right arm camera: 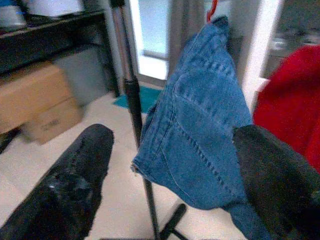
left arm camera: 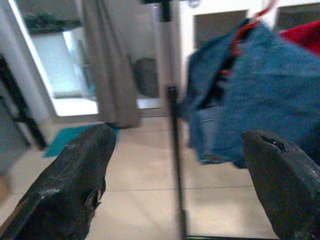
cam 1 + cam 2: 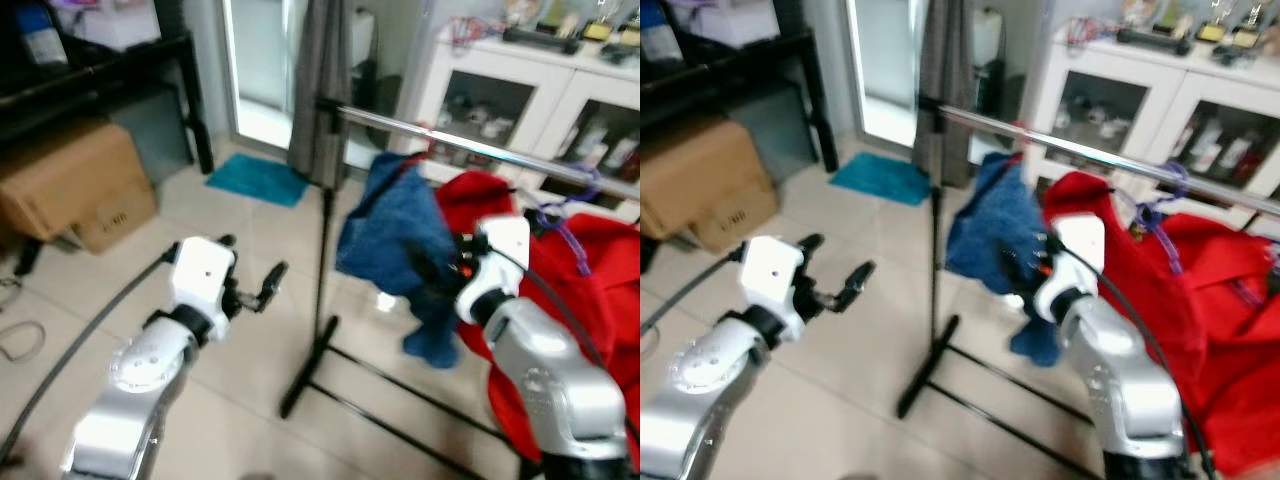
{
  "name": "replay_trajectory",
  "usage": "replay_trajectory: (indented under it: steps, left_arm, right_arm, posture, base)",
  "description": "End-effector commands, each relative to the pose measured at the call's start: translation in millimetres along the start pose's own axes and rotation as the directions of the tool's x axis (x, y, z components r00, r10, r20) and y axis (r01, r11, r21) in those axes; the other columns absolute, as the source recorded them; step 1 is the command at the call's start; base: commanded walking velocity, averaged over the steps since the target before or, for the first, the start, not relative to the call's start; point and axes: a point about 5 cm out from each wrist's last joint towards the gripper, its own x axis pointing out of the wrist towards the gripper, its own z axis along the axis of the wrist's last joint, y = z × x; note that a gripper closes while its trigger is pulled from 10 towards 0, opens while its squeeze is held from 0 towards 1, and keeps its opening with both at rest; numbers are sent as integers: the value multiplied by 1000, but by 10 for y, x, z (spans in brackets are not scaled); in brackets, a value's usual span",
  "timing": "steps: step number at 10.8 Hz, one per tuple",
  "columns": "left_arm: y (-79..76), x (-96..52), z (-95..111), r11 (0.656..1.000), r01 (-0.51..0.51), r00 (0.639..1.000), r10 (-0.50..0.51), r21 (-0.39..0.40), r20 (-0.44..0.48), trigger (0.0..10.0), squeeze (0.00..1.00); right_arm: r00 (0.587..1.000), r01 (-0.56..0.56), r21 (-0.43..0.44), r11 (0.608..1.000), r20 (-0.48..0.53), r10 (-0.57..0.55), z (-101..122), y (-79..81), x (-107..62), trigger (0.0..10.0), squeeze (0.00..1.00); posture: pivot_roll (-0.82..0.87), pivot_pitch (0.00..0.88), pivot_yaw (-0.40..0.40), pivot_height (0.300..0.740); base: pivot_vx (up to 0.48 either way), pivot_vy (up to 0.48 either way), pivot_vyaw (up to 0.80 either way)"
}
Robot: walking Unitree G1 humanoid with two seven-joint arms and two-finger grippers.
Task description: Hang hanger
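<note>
Both grippers spread, empty: left (image 3: 250,282) idle near the pole (image 3: 322,260), right (image 1: 170,185) facing the jeans (image 3: 395,235). Their red hanger (image 2: 239,37) looks already hooked on the rail (image 3: 470,143). I'd judge next: back off, check it holds.

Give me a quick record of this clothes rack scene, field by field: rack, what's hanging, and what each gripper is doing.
rack: metal rail on a black stand, on a tiled floor
hanging: blue denim garment on a red hanger, at the stand end; red garment beside it
left gripper: fingers open, empty, raised short of the stand
right gripper: fingers open, up against the denim, not holding it
background: cardboard box, white cabinet
</note>
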Motion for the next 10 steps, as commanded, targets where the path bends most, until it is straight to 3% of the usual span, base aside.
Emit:
replay_trajectory:
  steps: [1, 2, 4, 5, 6, 10]
  left_arm:
    - [41, 3, 21, 999, -35, 999, 35, 11, -3, 10000, 675]
    - [79, 19, -5, 995, -97, 995, 97, -29, -14, 10000, 686]
    - [38, 19, -51, 996, -83, 996, 82, -24, -39, 10000, 690]
    - [41, 33, -50, 995, -94, 995, 92, -43, -37, 10000, 808]
    - [26, 61, -11, 995, -86, 996, 86, -58, -5, 10000, 1000]
    - [24, 82, 17, 995, -78, 997, 78, -55, 10, 10000, 1000]
  right_arm:
    - [1000, 9, -22, 1000, 25, -9, 46, 25, 21, 10000, 1000]
    - [997, 74, -27, 997, 39, -72, 32, -9, 43, 10000, 1000]
    - [984, 165, 4, 986, 62, -165, -48, -126, 20, 10000, 1000]
    - [978, 197, 5, 980, 74, -197, -69, -185, 6, 10000, 1000]
    - [971, 217, -27, 976, 108, -213, -29, -209, 6, 10000, 1000]
    - [971, 210, 3, 978, 113, -209, -7, -147, 62, 10000, 1000]
  posture:
    - [247, 0, -48, 740]
    - [246, 0, -51, 740]
    - [245, 0, -52, 740]
    - [241, 0, -57, 740]
    - [236, 0, -59, 740]
    - [233, 0, -56, 740]
  base:
    - [0, 0, 0]
    - [0, 0, 0]
    - [0, 0, 0]
    - [0, 0, 0]
    - [0, 0, 0]
    - [302, 0, 117]
